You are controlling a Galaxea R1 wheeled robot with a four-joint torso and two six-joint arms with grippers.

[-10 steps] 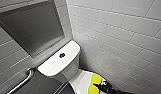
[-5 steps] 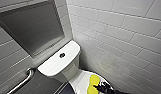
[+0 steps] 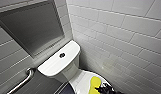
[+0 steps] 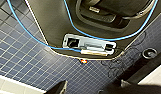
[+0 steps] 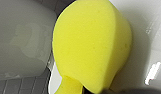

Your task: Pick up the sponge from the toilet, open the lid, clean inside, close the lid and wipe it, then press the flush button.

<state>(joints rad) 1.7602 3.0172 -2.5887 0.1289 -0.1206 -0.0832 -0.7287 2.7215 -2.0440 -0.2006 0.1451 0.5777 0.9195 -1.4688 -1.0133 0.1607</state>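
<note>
Right claw (image 3: 103, 89) is shut tight on the yellow sponge (image 3: 95, 84). It pinches the sponge around its middle, so the soft block is bent and squashed. The sponge is on top of the white lid (image 3: 79, 79), near the lid's right edge, the side close to the tiled wall (image 3: 126, 37). The lid is down flat over the bowl. From the right wrist camera the sponge looks big and round, with the shiny white lid right behind it. It seems to press on the lid, but I cannot tell for sure if they touch.

The toilet (image 3: 71, 73) stands in the corner of the room. Its tank (image 3: 52, 65) is behind the lid. The round dark flush button (image 3: 62, 55) is in the middle of the tank top. A big flat grey panel (image 3: 31, 27) is set in the wall above the tank. A shiny metal grab bar (image 3: 23, 81) is fixed to the wall by the tank's left end.

Left claw (image 4: 88, 90) is over the floor (image 4: 26, 55), which is made of small dark blue tiles. I cannot tell if this claw is open or closed. A thin blue cable (image 4: 23, 30) loops across the robot's dark body. A tiny orange light (image 4: 83, 60) glows at the edge of the body. A round ring (image 4: 149, 53) at the end of a black tube-like part sits above the floor near a white edge.
</note>
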